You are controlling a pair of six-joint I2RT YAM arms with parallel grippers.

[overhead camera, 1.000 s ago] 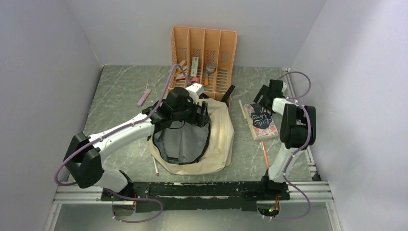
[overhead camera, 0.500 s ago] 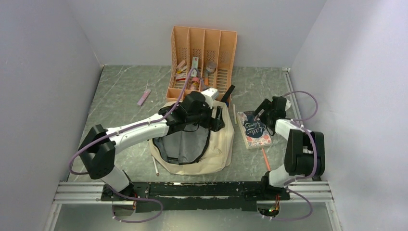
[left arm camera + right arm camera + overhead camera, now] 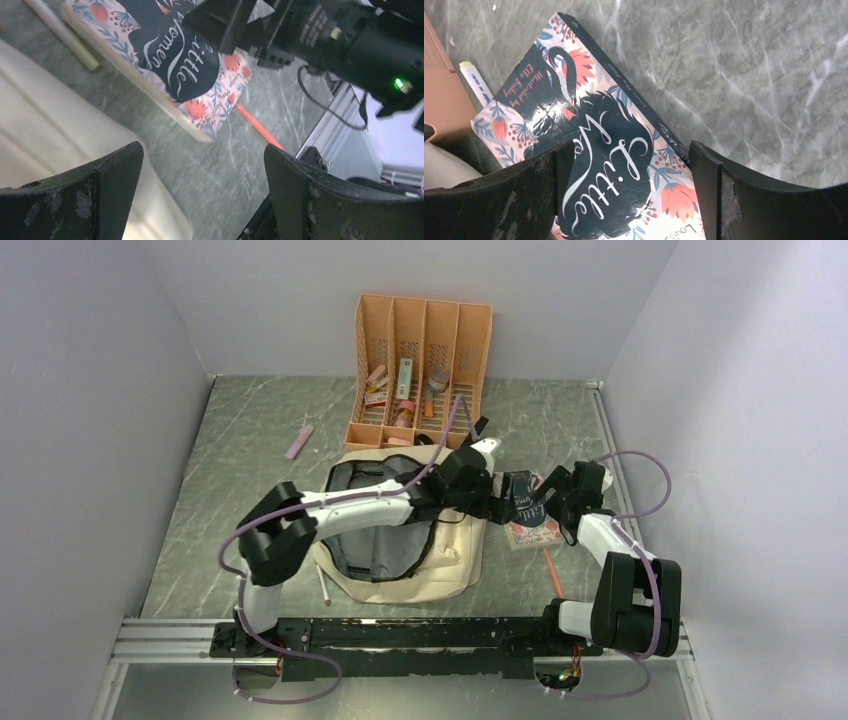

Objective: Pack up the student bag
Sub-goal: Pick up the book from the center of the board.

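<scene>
The cream-beige student bag [image 3: 455, 550] lies mid-table, its grey-lined mouth [image 3: 385, 540] unzipped and gaping. A floral book titled "Little Women" [image 3: 533, 525] lies just right of it. My left gripper [image 3: 507, 502] reaches across the bag, open and empty, well above the table between the bag's edge [image 3: 50, 125] and the book [image 3: 175, 65]. My right gripper [image 3: 555, 492] is open, one finger over the book's cover and the other by its spine, without closing on it. The right gripper's black body [image 3: 325, 35] fills the top of the left wrist view.
An orange slotted organiser [image 3: 420, 340] with small items stands behind the bag. An orange pencil [image 3: 551, 570] lies right of the book, a white marker [image 3: 65, 35] between the book and the bag, a pencil [image 3: 323, 585] left of the bag, and a pink stick [image 3: 299, 442] at far left.
My left arm swung right, from over the bag's mouth to beside the book. My right gripper moved nearer over the book, and the book slid left toward the bag.
</scene>
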